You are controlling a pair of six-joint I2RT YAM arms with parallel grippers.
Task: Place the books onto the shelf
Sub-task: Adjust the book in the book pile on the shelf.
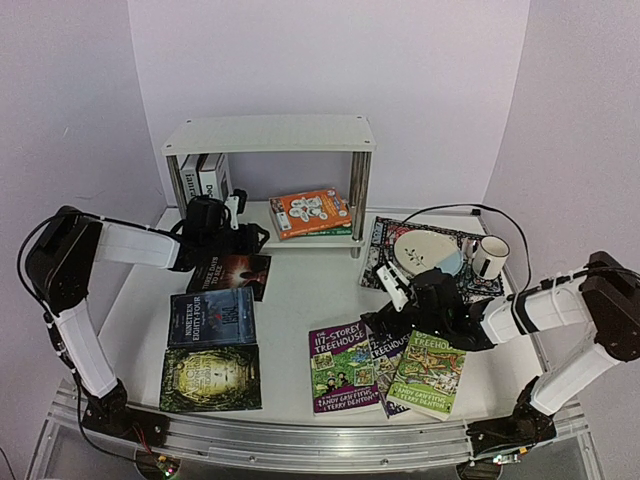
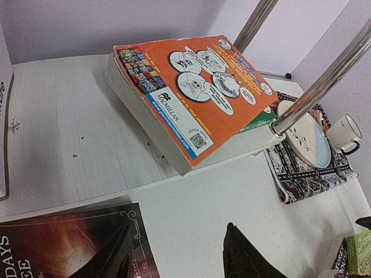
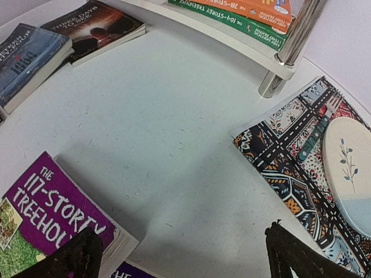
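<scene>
Near edge, top view: both arms are sitting bolted at the front of the table (image 1: 300,290) and reaching inward.
Loose books, left: a green-black book (image 1: 211,378), a blue book (image 1: 212,316) and a dark red book (image 1: 232,272) are lying flat in a column.
Loose books, right: a purple Treehouse book (image 1: 343,367) and a green Treehouse book (image 1: 428,372) are lying overlapped, with one more half hidden between them.
Shelf (image 1: 268,133): it is standing at the back. Two white hardbacks (image 1: 205,175) are standing upright at the left of its lower board, and an orange book (image 1: 310,212) is lying flat on a green one near the right post.
Mat: a patterned mat (image 1: 395,240) is carrying a plate (image 1: 425,250) and a mug (image 1: 490,257).
Left wrist view: the left gripper (image 2: 179,258) is hovering with its fingers partly apart and nothing between them. Bare table is showing in the gap, and the dark red book is lying under one finger.
Right wrist view: the right gripper (image 3: 185,255) is spreading its fingers wide and holding nothing. It is hanging between the purple Treehouse book and the patterned mat.
</scene>
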